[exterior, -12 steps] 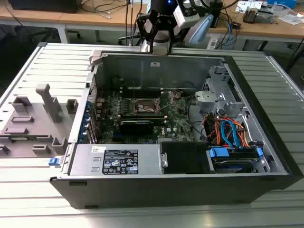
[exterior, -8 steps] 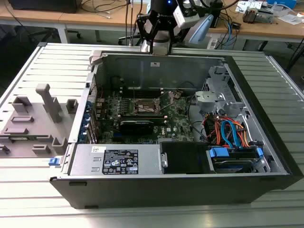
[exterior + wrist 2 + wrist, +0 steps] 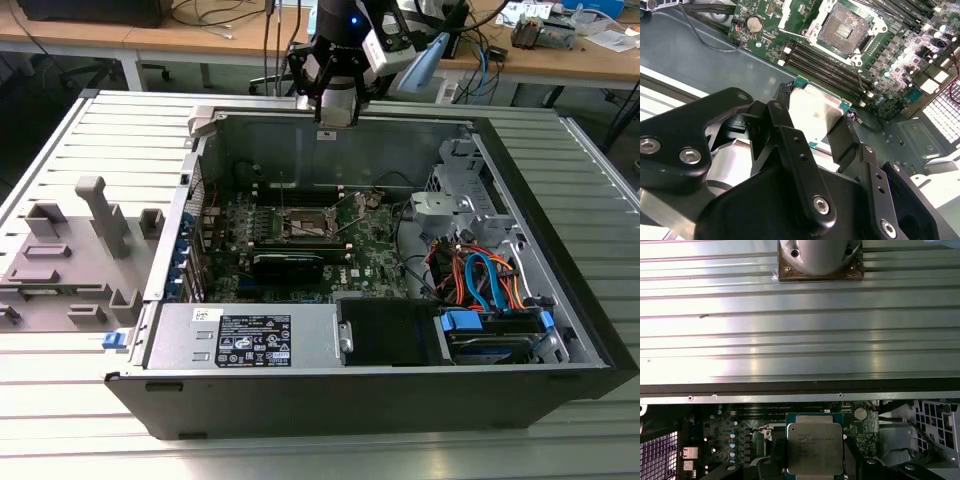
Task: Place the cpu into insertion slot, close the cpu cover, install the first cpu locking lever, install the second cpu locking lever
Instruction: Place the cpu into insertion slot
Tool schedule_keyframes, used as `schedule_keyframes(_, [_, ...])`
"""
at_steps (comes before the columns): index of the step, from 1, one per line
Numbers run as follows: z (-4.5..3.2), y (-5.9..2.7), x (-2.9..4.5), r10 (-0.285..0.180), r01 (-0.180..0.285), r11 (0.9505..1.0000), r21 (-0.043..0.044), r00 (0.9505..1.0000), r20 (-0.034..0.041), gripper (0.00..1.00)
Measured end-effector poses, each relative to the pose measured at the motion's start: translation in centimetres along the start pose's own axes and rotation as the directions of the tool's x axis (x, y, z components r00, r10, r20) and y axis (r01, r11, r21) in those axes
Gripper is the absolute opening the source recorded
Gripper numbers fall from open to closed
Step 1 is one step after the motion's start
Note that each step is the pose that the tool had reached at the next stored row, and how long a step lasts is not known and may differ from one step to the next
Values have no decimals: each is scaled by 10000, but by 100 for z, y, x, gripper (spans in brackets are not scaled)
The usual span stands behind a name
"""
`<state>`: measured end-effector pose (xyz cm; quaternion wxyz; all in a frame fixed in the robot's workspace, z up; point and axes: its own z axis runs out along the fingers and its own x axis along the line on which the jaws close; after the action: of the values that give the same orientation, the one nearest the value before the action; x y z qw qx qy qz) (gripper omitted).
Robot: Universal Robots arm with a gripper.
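Black gripper [image 3: 335,112], top centre of the exterior view, grips the small silver-topped square cpu [image 3: 816,116] by its edges, flat, likely to seat level in the empty socket [image 3: 842,29].

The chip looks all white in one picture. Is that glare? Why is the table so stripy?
Yes: in the second wrist view light bounces off the chip and washes its top white; in the first wrist view the chip is plain grey, but the ribbed table glares in bright bands; the exterior view is evenly lit.
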<state>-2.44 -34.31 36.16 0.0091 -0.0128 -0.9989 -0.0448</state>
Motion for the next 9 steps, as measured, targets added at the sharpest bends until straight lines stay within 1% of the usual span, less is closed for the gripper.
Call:
schedule_keyframes(1, [50,-4,-1,0,0,10000,0,10000,0,55])
schedule_keyframes(9, [69,-24,-1,-3,3,10000,-2,10000,1,55])
